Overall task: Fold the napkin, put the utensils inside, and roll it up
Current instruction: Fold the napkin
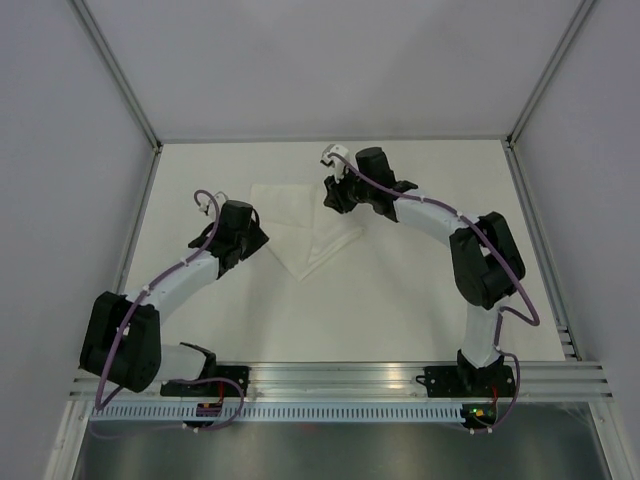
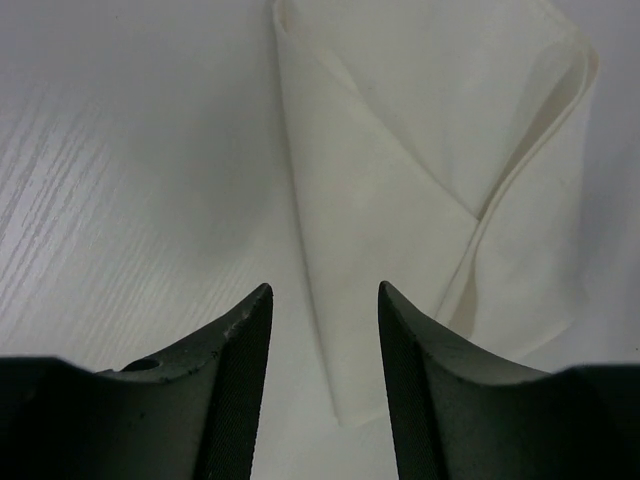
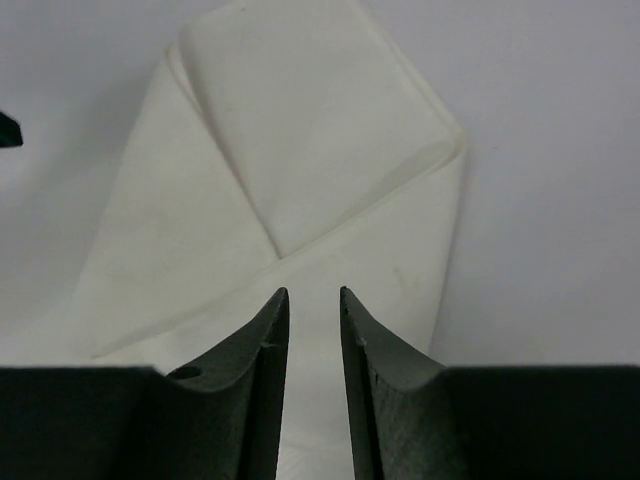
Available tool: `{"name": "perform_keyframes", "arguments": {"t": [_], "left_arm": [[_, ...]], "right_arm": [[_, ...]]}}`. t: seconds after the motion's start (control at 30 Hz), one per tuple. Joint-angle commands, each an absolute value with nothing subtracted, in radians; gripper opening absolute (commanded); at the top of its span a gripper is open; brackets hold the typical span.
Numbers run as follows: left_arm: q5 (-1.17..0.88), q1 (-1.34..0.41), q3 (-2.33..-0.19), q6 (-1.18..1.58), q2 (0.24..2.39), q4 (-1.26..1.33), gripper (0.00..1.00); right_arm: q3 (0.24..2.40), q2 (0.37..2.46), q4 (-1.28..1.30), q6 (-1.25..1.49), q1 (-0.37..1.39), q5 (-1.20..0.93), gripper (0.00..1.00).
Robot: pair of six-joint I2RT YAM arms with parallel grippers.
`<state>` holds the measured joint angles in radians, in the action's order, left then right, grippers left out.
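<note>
Soft white napkin (image 1: pixel 305 230), folded into overlapping triangular layers, lies flat on the pale, faintly wood-grained bench (image 1: pixel 400 300) between the two tools.

The left tool (image 1: pixel 260 240) sits at the napkin's 9 o'clock. In its wrist view the matte black tapered fingers (image 2: pixel 240 350) are about half open, gripping nothing, and the cloth (image 2: pixel 400 180) spreads from 12 to 2 o'clock with rounded folded edges. The napkin narrows to a point at 6 o'clock in the top view. The right tool (image 1: pixel 335 195) is at the napkin's 1 o'clock, its dark fingers (image 3: pixel 260 370) only narrowly parted and directly over the creased cloth (image 3: pixel 300 130), with nothing pinched.
</note>
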<state>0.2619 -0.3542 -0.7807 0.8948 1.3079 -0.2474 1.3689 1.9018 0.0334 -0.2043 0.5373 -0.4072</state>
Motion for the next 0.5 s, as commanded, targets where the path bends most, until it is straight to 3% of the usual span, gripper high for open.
{"name": "perform_keyframes", "arguments": {"t": [0.0,0.2,0.47], "left_arm": [[0.302,-0.344,-0.759,0.991,1.351,-0.163,0.5],[0.29,-0.341,-0.779,1.005,1.457,-0.115,0.5],[0.302,-0.319,-0.845,1.011,1.607,-0.121,0.5]], "right_arm": [[1.494,1.999,0.152,-0.149,0.479,-0.389,0.34],[1.658,2.141,0.31,-0.216,0.431,-0.466,0.46],[1.697,2.201,0.363,-0.229,0.426,-0.46,0.47]]}}
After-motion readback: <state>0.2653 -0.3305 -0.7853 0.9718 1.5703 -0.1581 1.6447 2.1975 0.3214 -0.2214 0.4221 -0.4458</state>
